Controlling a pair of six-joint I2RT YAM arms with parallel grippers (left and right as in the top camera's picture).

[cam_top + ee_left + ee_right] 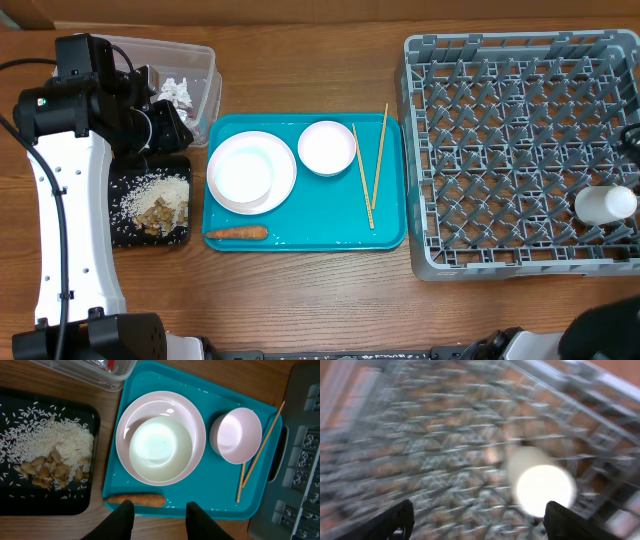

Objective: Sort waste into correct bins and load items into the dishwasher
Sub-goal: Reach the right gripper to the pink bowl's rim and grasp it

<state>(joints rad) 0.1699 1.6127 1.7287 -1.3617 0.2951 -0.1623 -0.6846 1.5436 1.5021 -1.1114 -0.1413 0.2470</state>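
Left hand (160, 507) has its fingers apart with nothing between them, over the near edge of the teal tray (210, 485). The carrot (137, 499) lies on the tray just ahead of the fingertips, closer to the finger on the left of the wrist view. Further ahead of the hand is the plate (160, 402) with a bowl (161, 447) sitting in it. The second bowl (235, 435) is ahead and off to the right, with the chopsticks (257, 455) just beyond it on the same tray. To the left of the hand is the black tray (15, 500) holding rice and brown scraps (55, 455). The clear tub (105, 372) is far ahead on the left, with crumpled foil (178, 92) inside. Right hand (480, 515) has its fingers wide apart and empty, over the dish rack (445, 435); the view is motion-blurred. The cup (545, 490) is in the rack ahead of that hand, nearer the finger on the right of the view, and I can't tell how it rests among the pegs. Both trays, the tub and the rack sit on the bench (300, 60).
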